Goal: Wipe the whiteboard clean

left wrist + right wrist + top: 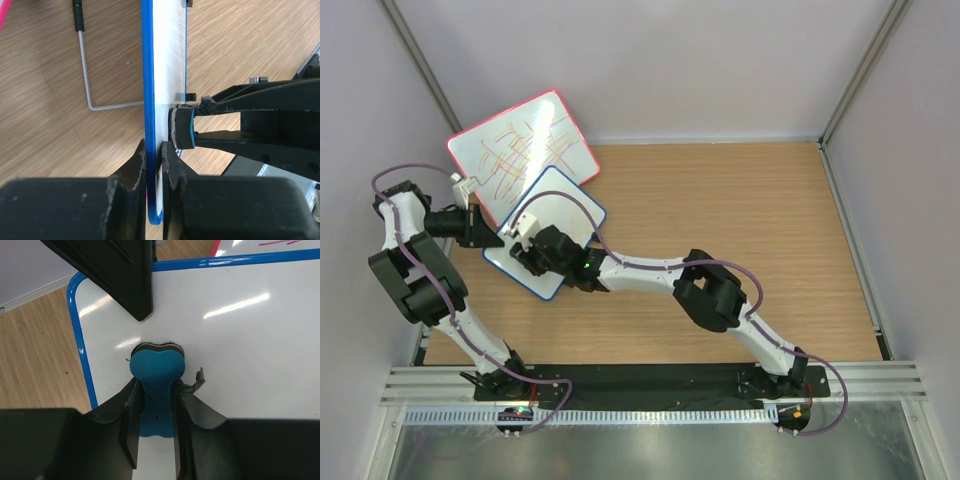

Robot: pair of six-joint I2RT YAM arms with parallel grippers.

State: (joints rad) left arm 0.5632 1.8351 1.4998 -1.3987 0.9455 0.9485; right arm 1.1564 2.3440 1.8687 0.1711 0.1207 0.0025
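The whiteboard (560, 205) is the small white board with a thin blue frame, lying at the left of the table; its surface looks clean (240, 340). My left gripper (483, 228) is shut on its left edge (146, 90), one finger on each face. My right gripper (527, 232) is shut on a blue eraser (157, 375) and presses its felt end against the board near the left side. The eraser (182, 127) also shows in the left wrist view, touching the board's face.
A larger red-framed board (520, 150) covered in scribbles lies behind, partly under the whiteboard. A bent metal wire stand (87, 75) lies on the wooden table (740, 210). Grey walls enclose the table on three sides.
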